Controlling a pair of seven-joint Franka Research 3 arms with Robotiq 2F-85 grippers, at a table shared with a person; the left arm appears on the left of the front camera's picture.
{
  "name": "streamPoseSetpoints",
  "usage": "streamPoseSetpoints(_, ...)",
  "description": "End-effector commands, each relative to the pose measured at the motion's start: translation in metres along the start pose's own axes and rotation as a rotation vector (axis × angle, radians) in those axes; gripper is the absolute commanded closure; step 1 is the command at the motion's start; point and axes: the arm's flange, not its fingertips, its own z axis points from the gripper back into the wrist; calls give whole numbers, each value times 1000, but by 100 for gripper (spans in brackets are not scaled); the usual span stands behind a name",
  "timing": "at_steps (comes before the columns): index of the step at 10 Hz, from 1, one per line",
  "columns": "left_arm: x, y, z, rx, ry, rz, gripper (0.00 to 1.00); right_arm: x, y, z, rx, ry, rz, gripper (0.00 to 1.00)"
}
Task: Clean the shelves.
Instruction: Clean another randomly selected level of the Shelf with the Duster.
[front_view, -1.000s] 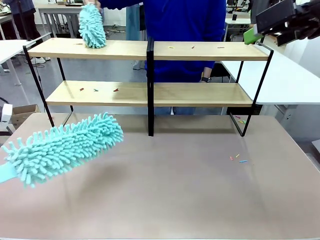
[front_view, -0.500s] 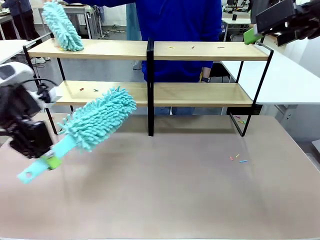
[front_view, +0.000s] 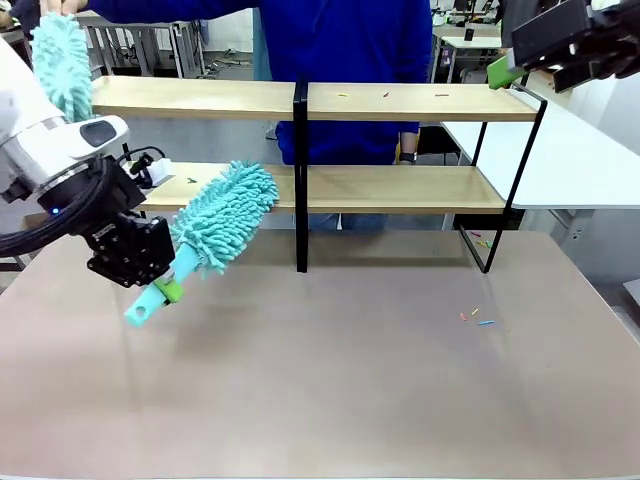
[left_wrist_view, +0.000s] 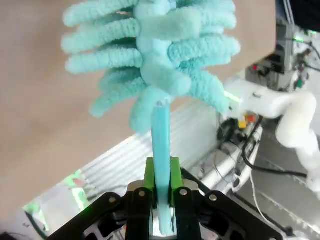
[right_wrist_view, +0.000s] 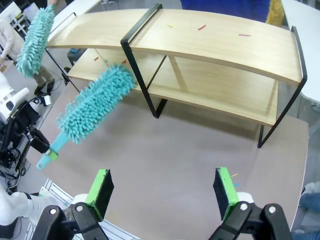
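1. The shelves (front_view: 200, 98) stand across the far half of the brown tabletop (front_view: 350, 390). They are a wide rack of two long light-wood boards on a thin black frame with a black centre post.
2. The left gripper (front_view: 166, 291) is low at the left, above the tabletop. Its green-padded fingers (left_wrist_view: 149, 172) are clamped narrow on the flat handle of a fluffy turquoise duster (front_view: 225, 215).
3. The duster slants up and to the right. Its head is in front of the left half of the lower board, close to the centre post. Whether it touches the wood cannot be told.
4. The right gripper (right_wrist_view: 162, 187) hangs high at the right, above the rack's right end. Its fingers are spread wide and hold nothing.
5. A person in a blue top (front_view: 345, 40) stands behind the rack and holds a second turquoise duster (front_view: 62, 65) at the left end of the top board.
6. Small coloured scraps (front_view: 385, 95) lie on the right half of the top board.
7. More scraps (front_view: 190, 180) lie on the left half of the lower board, and a few bits (front_view: 475, 318) on the tabletop at the right.
8. Judged from this, the cleaning is at an early stage. The left half of the top board looks free of scraps, but the right half and the lower board are not yet swept.
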Motion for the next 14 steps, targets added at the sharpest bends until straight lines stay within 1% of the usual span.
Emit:
streamPoseSetpoints(1, -4, 3, 1, 40, -56, -2, 87, 1, -1, 0, 7, -1, -2, 0)
streamPoseSetpoints(3, -4, 3, 1, 40, -56, -2, 87, 1, -1, 0, 7, -1, -2, 0)
streamPoseSetpoints(4, 2, 2, 1, 6, -8, 0, 87, 1, -1, 0, 7, -1, -2, 0)
streamPoseSetpoints(5, 7, -6, 5, -8, -83, 28, 87, 1, -1, 0, 7, -1, -2, 0)
streamPoseSetpoints(6, 19, -17, 5, 6, -134, 22, 87, 1, -1, 0, 7, -1, -2, 0)
streamPoseSetpoints(7, 31, -24, 3, 44, -175, 57, 87, 1, -1, 0, 7, -1, -2, 0)
streamPoseSetpoints(8, 44, -29, -1, 58, -162, 47, 87, 1, -1, 0, 7, -1, -2, 0)
streamPoseSetpoints(10, 67, -25, -4, 72, -156, 75, 87, 1, -1, 0, 7, -1, -2, 0)
streamPoseSetpoints(12, 84, -23, -8, 112, -147, 111, 87, 1, -1, 0, 7, -1, -2, 0)
streamPoseSetpoints(13, 88, -22, -7, 114, -152, 124, 87, 1, -1, 0, 7, -1, -2, 0)
streamPoseSetpoints(14, 91, -19, -4, 117, -184, 176, 87, 1, -1, 0, 7, -1, -2, 0)
